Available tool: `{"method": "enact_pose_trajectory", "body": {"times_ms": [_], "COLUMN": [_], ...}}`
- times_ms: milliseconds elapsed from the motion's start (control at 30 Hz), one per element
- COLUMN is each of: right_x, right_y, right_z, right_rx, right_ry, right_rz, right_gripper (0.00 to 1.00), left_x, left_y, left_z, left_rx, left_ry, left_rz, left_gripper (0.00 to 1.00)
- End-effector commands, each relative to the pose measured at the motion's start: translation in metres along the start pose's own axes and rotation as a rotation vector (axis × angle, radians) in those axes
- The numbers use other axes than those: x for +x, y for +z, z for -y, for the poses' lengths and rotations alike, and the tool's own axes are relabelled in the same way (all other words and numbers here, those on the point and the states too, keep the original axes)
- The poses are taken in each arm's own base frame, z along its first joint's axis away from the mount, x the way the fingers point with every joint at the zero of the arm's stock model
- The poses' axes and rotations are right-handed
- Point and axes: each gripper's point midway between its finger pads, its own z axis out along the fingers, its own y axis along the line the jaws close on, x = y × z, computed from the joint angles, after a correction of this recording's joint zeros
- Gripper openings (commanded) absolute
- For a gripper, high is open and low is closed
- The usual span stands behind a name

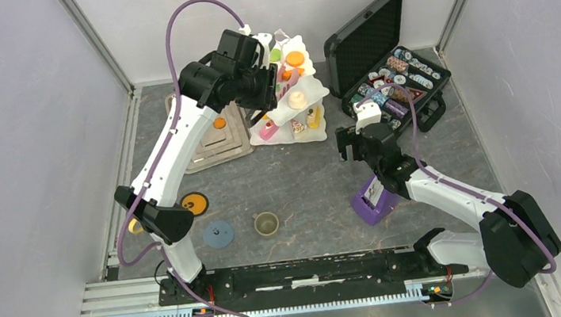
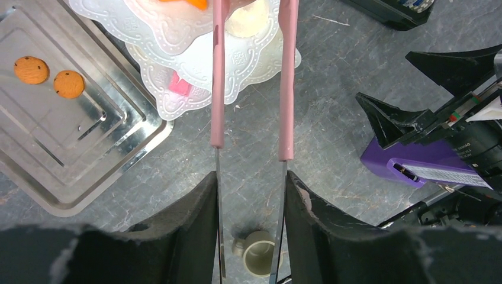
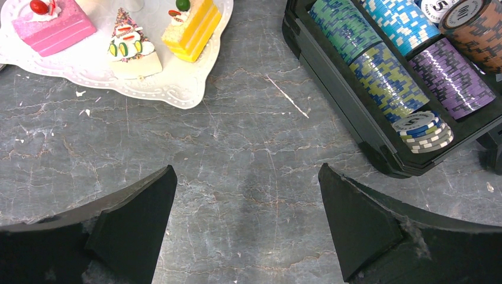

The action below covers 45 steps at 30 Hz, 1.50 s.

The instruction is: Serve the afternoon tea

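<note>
The white three-tier stand (image 1: 317, 88) stands at the back of the table with small pastries on its tiers. My left gripper (image 1: 264, 76) hovers above it, shut on metal tongs (image 2: 287, 89). The tongs' pink tips stand apart over the upper tiers (image 2: 177, 35), beside a cream pastry (image 2: 248, 18). A pink cake (image 3: 53, 23), a cream wedge (image 3: 130, 50) and a yellow slice (image 3: 192, 26) lie on the bottom tier (image 3: 171, 89). The olive cup (image 1: 266, 223) sits at the front. My right gripper (image 1: 352, 146) hangs open over bare table, right of the stand.
A stepped metal tray (image 2: 59, 148) left of the stand carries two orange cookies (image 2: 31, 69). The open black case of poker chips (image 1: 395, 73) is at the back right. A purple card holder (image 1: 374, 200) stands under my right arm. A blue coaster (image 1: 218, 233) and an orange one (image 1: 196, 204) lie at the front left.
</note>
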Motion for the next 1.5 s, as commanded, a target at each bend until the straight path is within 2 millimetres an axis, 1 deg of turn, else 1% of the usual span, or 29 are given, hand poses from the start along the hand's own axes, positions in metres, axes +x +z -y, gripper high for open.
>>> {"method": "enact_pose_trajectory", "body": {"times_ms": [0,133,333,433,633,767,867,933,967,1033,1100,1133,1167,1200,1233,1267,1300,1367,1433,1467], "right_x": [-0.024,-0.024,-0.022,-0.023,-0.023,-0.022,-0.023,-0.022,-0.023,-0.022,-0.021,-0.021,-0.021,-0.021,-0.021,-0.022,-0.022,-0.022,-0.022,-0.022], "right_y": [0.0,0.0,0.002,0.002,0.001,0.002,0.002,0.001,0.001,0.002,0.002,0.003,0.003,0.003,0.003,0.003,0.002,0.002,0.002,0.002], "right_z": [-0.004,-0.003,-0.005,-0.005,-0.005,-0.007,-0.007,-0.006,-0.006,-0.008,-0.009,-0.01,-0.011,-0.011,-0.011,-0.011,-0.011,-0.01,-0.011,-0.011], "right_rx": [-0.006,-0.004,-0.012,-0.012,-0.013,-0.019,-0.019,-0.018,-0.018,-0.025,-0.033,-0.036,-0.039,-0.04,-0.04,-0.04,-0.039,-0.037,-0.039,-0.039], "right_ry": [0.02,0.019,0.019,0.02,0.02,0.025,0.023,0.023,0.023,0.027,0.03,0.032,0.032,0.034,0.034,0.034,0.032,0.033,0.033,0.032], "right_rz": [0.062,0.064,0.058,0.059,0.06,0.058,0.057,0.057,0.058,0.057,0.052,0.051,0.052,0.052,0.052,0.053,0.053,0.051,0.052,0.053], "right_gripper": [0.98,0.98,0.98,0.98,0.98,0.98,0.98,0.98,0.98,0.98,0.98,0.98,0.98,0.98,0.98,0.98,0.98,0.98,0.98,0.98], "left_x": [-0.016,-0.023,-0.041,-0.047,-0.051,-0.049,-0.049,-0.047,-0.046,-0.037,-0.02,-0.007,0.006,0.019,0.033,0.044,0.054,0.068,0.069,0.067], "left_y": [-0.008,-0.014,-0.038,-0.048,-0.062,-0.06,-0.067,-0.082,-0.094,-0.112,-0.122,-0.122,-0.119,-0.116,-0.108,-0.102,-0.092,-0.071,-0.048,-0.036], "left_z": [-0.001,-0.002,0.003,0.002,-0.002,-0.004,-0.008,-0.023,-0.034,-0.059,-0.083,-0.098,-0.111,-0.119,-0.129,-0.135,-0.142,-0.157,-0.17,-0.176], "left_rx": [-0.012,-0.016,0.016,0.016,-0.002,-0.013,-0.034,-0.106,-0.161,-0.268,-0.326,-0.351,-0.359,-0.355,-0.348,-0.344,-0.341,-0.337,-0.325,-0.32], "left_ry": [-0.01,-0.011,-0.004,0.0,0.009,0.01,0.005,0.001,-0.005,-0.024,-0.071,-0.107,-0.147,-0.185,-0.228,-0.255,-0.281,-0.325,-0.365,-0.384], "left_rz": [0.059,0.092,0.196,0.234,0.269,0.261,0.277,0.305,0.329,0.349,0.334,0.308,0.275,0.25,0.212,0.188,0.159,0.117,0.103,0.106], "left_gripper": [0.47,0.46,0.48,0.5,0.5,0.5,0.5,0.5,0.49,0.51,0.52,0.52,0.52,0.51,0.51,0.51,0.51,0.51,0.51,0.52]}}
